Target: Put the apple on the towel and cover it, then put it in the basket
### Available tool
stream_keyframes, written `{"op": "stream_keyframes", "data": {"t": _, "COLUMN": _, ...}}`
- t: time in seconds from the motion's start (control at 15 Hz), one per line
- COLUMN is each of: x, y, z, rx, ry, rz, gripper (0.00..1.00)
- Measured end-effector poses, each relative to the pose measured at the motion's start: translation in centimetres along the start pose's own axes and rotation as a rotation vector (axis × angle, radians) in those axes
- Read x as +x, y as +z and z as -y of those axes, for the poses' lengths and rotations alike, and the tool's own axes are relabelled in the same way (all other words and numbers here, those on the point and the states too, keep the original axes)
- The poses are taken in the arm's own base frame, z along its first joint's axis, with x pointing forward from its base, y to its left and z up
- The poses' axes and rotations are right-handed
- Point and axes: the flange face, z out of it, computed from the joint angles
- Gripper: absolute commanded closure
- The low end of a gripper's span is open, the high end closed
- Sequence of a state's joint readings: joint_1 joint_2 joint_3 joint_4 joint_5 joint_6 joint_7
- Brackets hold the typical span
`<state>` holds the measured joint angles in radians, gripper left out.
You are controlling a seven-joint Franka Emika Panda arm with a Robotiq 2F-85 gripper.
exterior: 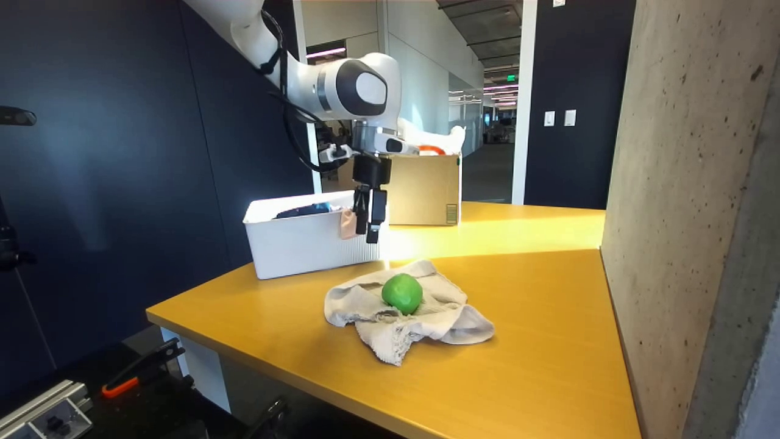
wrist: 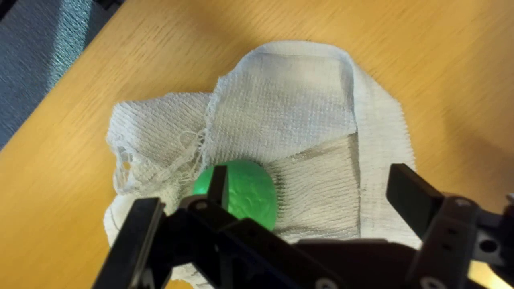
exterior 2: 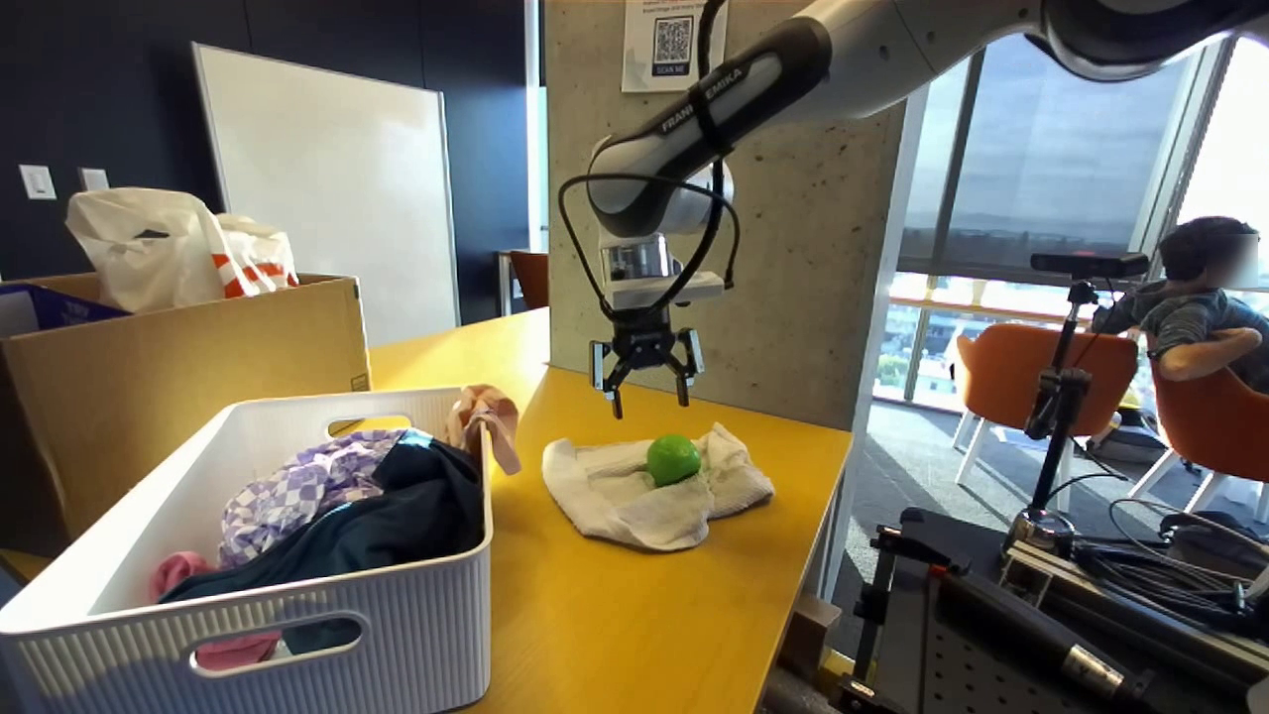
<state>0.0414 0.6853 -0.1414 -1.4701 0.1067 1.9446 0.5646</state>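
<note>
Wrist view shows the fingers [wrist: 413, 198] spread wide, holding nothing. The apple [wrist: 253, 196] rests on the towel [wrist: 301, 104], uncovered; it looks firm, smooth, likely slippery. The towel seems soft and light, probably best pinched at a loose edge.

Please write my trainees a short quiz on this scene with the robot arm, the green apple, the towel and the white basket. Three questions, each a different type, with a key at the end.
1. True or false: the towel is wrapped over the top of the apple.

2. Multiple choice: how does the hand stand?
A. Shut on the apple
B. Open, holding nothing
C. Shut on the towel

3. Fill in the missing word: a peach cloth hangs over the ____ of the basket.

Key
1. False; the apple rests on the towel with its top bare.
2. B
3. rim
</note>
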Motion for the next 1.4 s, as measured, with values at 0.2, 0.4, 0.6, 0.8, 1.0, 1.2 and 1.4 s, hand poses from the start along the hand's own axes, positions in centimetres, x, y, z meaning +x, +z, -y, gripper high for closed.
{"op": "stream_keyframes", "data": {"t": 0.2, "x": -1.9, "y": 0.0, "z": -2.3, "rx": -0.01, "ry": 0.053, "rz": 0.034, "gripper": 0.0}}
{"op": "stream_keyframes", "data": {"t": 0.4, "x": -2.6, "y": 1.9, "z": -2.2, "rx": -0.024, "ry": 0.077, "rz": 0.053, "gripper": 0.0}}
{"op": "stream_keyframes", "data": {"t": 0.6, "x": -2.5, "y": 4.2, "z": -0.9, "rx": -0.018, "ry": 0.095, "rz": 0.021, "gripper": 0.0}}
{"op": "stream_keyframes", "data": {"t": 0.8, "x": -2.6, "y": 6.4, "z": 1.3, "rx": 0.006, "ry": 0.101, "rz": -0.038, "gripper": 0.0}}
{"op": "stream_keyframes", "data": {"t": 1.0, "x": -3.1, "y": 8.6, "z": 3.2, "rx": 0.018, "ry": 0.087, "rz": -0.077, "gripper": 0.0}}
{"op": "stream_keyframes", "data": {"t": 1.2, "x": -3.6, "y": 10.5, "z": 4.5, "rx": 0.02, "ry": 0.065, "rz": -0.103, "gripper": 0.0}}
{"op": "stream_keyframes", "data": {"t": 1.4, "x": -3.7, "y": 11.5, "z": 4.9, "rx": 0.02, "ry": 0.05, "rz": -0.12, "gripper": 0.0}}
